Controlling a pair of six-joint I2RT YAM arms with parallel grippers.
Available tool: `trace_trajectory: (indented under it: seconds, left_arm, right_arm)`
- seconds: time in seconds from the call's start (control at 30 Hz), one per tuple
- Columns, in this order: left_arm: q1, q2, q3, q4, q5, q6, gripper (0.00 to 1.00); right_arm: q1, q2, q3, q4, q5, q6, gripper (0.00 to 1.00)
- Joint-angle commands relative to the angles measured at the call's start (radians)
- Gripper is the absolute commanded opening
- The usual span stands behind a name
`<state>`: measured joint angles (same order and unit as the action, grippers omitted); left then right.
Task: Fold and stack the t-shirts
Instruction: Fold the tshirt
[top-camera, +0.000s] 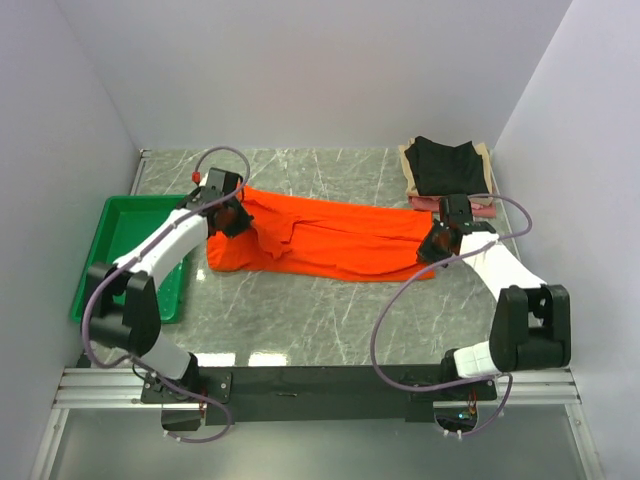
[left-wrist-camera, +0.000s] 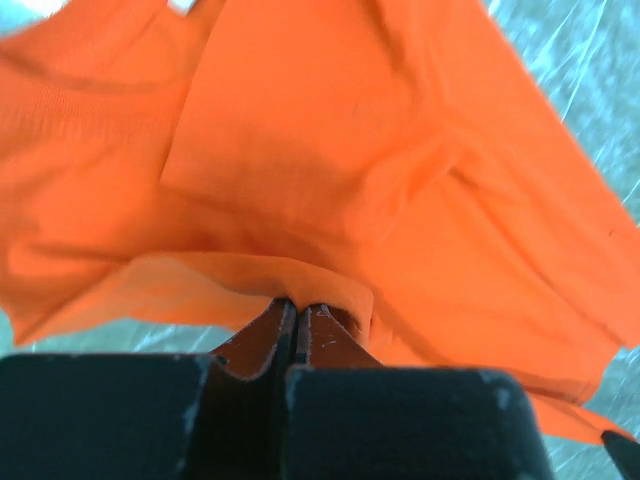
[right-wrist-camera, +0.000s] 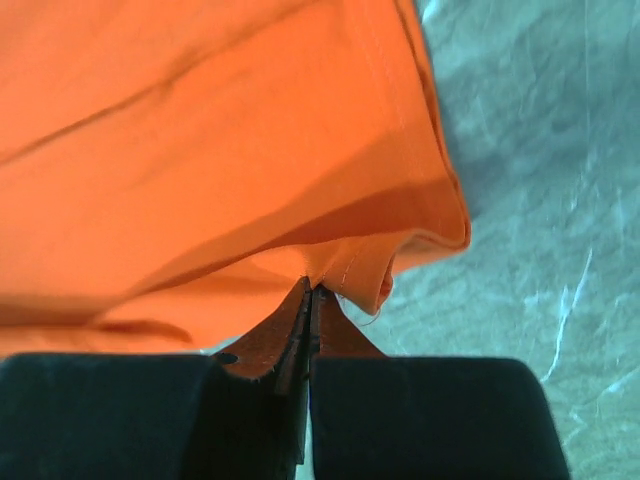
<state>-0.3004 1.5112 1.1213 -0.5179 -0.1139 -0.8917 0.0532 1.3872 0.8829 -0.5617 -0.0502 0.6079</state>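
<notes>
A large bright orange t-shirt (top-camera: 330, 238) lies stretched across the middle of the marble table, folded lengthwise. My left gripper (top-camera: 232, 215) is shut on its left end; the left wrist view shows the jaws (left-wrist-camera: 296, 305) pinching a fold of orange cloth (left-wrist-camera: 380, 150). My right gripper (top-camera: 437, 245) is shut on its right end; the right wrist view shows the jaws (right-wrist-camera: 310, 288) pinching a hemmed corner of the shirt (right-wrist-camera: 200, 150), lifted a little off the table. Folded black (top-camera: 445, 165), beige (top-camera: 408, 160) and pink (top-camera: 480, 208) t-shirts are stacked at the back right.
A green plastic tray (top-camera: 120, 240) sits at the left, under my left arm. White walls close the table on the left, back and right. Marble table top (top-camera: 320, 320) shows in front of the orange shirt.
</notes>
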Motion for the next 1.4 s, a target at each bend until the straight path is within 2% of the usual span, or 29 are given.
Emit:
trace_trajectory:
  seconds: [0.0,0.4,0.7,0.73,0.8,0.83,0.87,0.9,0.93,0.97,1.0,1.07,1.13,1.17,1.37]
  left_arm:
    - [0.026,0.068,0.101,0.016,0.023,0.043,0.01]
    - [0.122,0.184,0.198,0.053,0.059,0.050,0.01]
    - [0.132,0.323,0.311,0.044,0.097,0.054,0.00]
    - [0.136,0.357,0.322,0.042,0.103,0.053,0.01]
    - [0.139,0.395,0.363,0.030,0.105,0.050,0.02]
    - [0.141,0.433,0.382,0.024,0.099,0.054,0.10]
    - [0.141,0.452,0.415,0.013,0.094,0.056,0.34]
    - [0.142,0.469,0.432,0.004,0.086,0.059,0.50]
    - [0.145,0.495,0.468,-0.010,0.070,0.051,0.62]
    - [0.145,0.503,0.482,-0.022,0.065,0.051,0.94]
    - [0.145,0.504,0.489,-0.037,0.054,0.042,0.99]
    - [0.141,0.480,0.463,-0.030,0.052,0.031,0.99]
    - [0.129,0.414,0.372,0.027,0.078,0.025,0.99]
    - [0.123,0.391,0.342,0.041,0.089,0.020,0.99]
    - [0.032,0.282,0.190,0.097,0.130,0.011,0.99]
  right_arm:
    - [-0.018,0.047,0.066,-0.007,0.019,-0.020,0.00]
    - [-0.046,0.148,0.157,0.017,0.009,-0.023,0.00]
    - [-0.047,0.246,0.231,0.026,0.039,-0.016,0.00]
    - [-0.049,0.253,0.235,0.031,0.042,-0.014,0.01]
    - [-0.049,0.280,0.251,0.058,0.047,-0.020,0.12]
    - [-0.049,0.292,0.261,0.062,0.049,-0.023,0.16]
    - [-0.047,0.303,0.269,0.066,0.047,-0.025,0.24]
    - [-0.049,0.324,0.287,0.063,0.047,-0.031,0.29]
    - [-0.049,0.332,0.298,0.060,0.081,-0.031,0.34]
    - [-0.049,0.340,0.312,0.057,0.096,-0.028,0.43]
    - [-0.049,0.343,0.321,0.037,0.114,-0.027,0.48]
    - [-0.046,0.317,0.317,0.028,0.125,-0.023,0.59]
    - [-0.041,0.276,0.292,0.040,0.122,-0.016,0.78]
    - [-0.032,0.225,0.257,0.048,0.121,-0.014,0.82]
    - [0.016,0.072,0.107,0.129,0.012,-0.030,0.87]
